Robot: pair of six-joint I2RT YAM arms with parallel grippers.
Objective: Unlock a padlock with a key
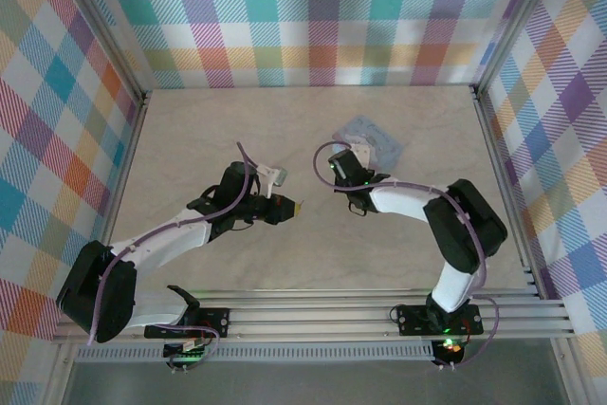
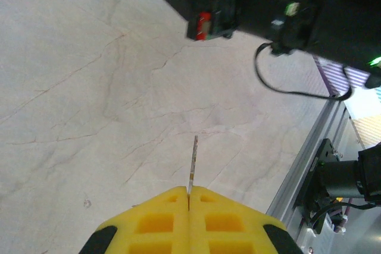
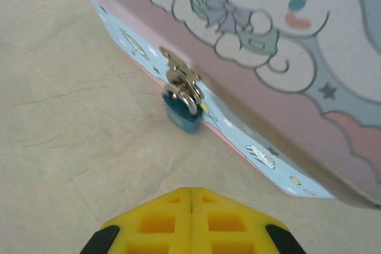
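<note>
Find the padlock (image 3: pixel 181 114) hanging from the silver clasp (image 3: pixel 177 77) on the front wall of the tin (image 3: pixel 268 40), toward the far side of the counter (image 3: pixel 71 147), right of the middle. Read its long axis as running from the upper end caught in the clasp down toward the counter, blue body lowest and tipped slightly toward the right wrist camera. Cannot tell whether that lower end touches the counter, nor make out a keyhole on so small and soft-focused a thing. Note the tin cut off at the top and right edges. See the right pincer (image 3: pixel 191 193) with yellow fingers pressed together on nothing, near the padlock but apart from it. From above, make out the tin as a pale patch partly covered by the right arm (image 1: pixel 417 201). Through the left wrist camera, see the left pincer (image 2: pixel 189 192) clamped on the key (image 2: pixel 193 162), thin blade edge-on, pointing straight out past the fingertips over bare counter, head buried between the fingers. From above, place that pincer near mid-counter, aimed rightward, well apart from the tin.
</note>
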